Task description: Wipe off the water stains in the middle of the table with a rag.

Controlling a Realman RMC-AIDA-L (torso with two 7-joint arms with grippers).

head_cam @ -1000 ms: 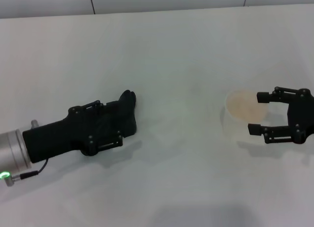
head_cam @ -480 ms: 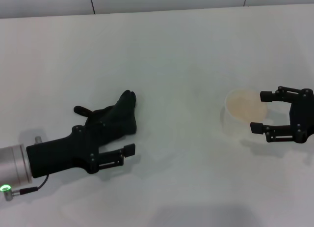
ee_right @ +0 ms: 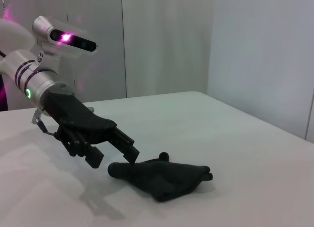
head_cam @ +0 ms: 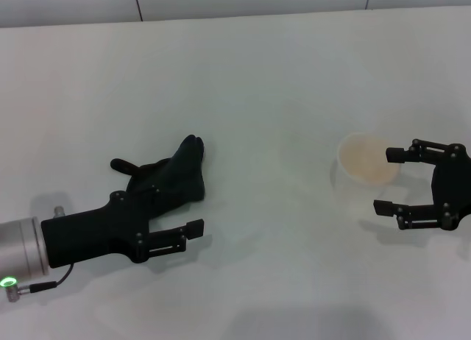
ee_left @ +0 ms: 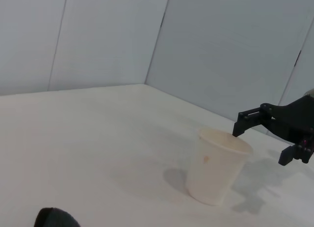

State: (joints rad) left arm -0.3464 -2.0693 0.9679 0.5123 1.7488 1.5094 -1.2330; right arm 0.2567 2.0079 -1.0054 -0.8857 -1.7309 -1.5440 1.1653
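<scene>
Left gripper [head_cam: 168,221] gaped empty beside crumpled black cloth rag [head_cam: 175,175]; right gripper [head_cam: 388,180], open, flanked translucent whitish plastic cup [head_cam: 362,168], risking a knock-over.

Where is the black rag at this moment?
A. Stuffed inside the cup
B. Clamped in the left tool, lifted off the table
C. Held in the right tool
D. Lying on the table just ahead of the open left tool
D: the rag lies flat on the table, free of the left tool, whose fingers are spread open just short of it.
</scene>
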